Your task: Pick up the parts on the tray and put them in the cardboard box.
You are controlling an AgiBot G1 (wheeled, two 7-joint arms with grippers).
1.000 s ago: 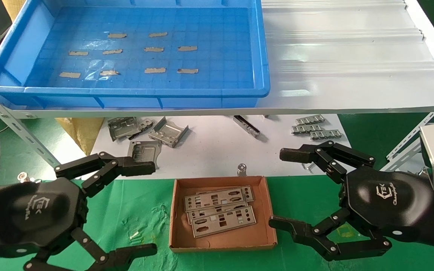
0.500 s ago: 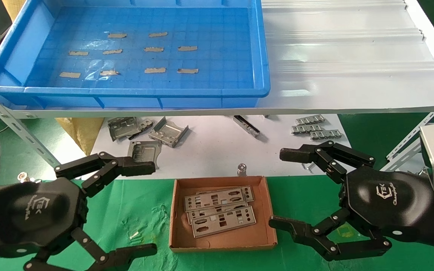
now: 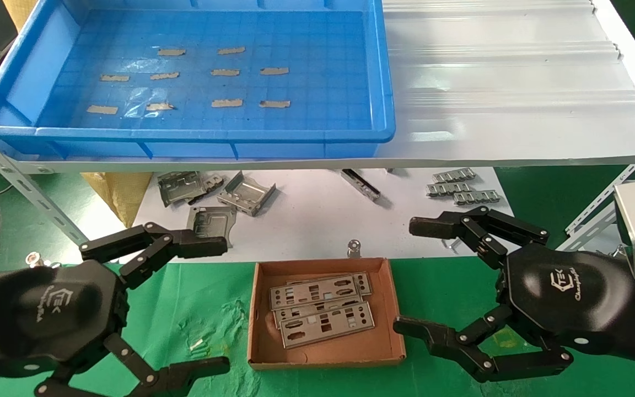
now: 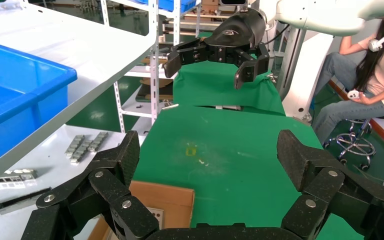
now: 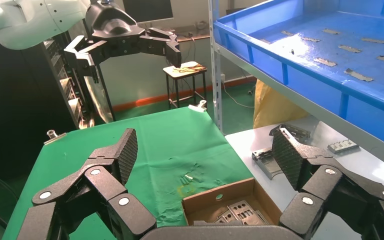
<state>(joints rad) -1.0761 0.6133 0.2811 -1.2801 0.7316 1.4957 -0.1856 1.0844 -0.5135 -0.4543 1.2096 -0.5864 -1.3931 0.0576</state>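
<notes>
While parts point(image 3: 320, 310) are lying in cardboard box point(image 3: 326, 355), left claw point(image 3: 207, 306) and right claw point(image 3: 419, 275) are being held spread apart, flanking it.

Bright even overhead light, glare on white shelf point(image 3: 516, 82), soft shadows

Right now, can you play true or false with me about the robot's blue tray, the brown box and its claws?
1. The blue tray still has metal plates in it. False: only strips of tan tape lie on its floor.
2. The metal plates lie inside the cardboard box. True.
3. The left gripper is holding a plate. False: it is open and holds nothing.
4. The right gripper is open, beside the box. True.
5. The box sits on the white sheet. False: it sits on the green cloth.
</notes>
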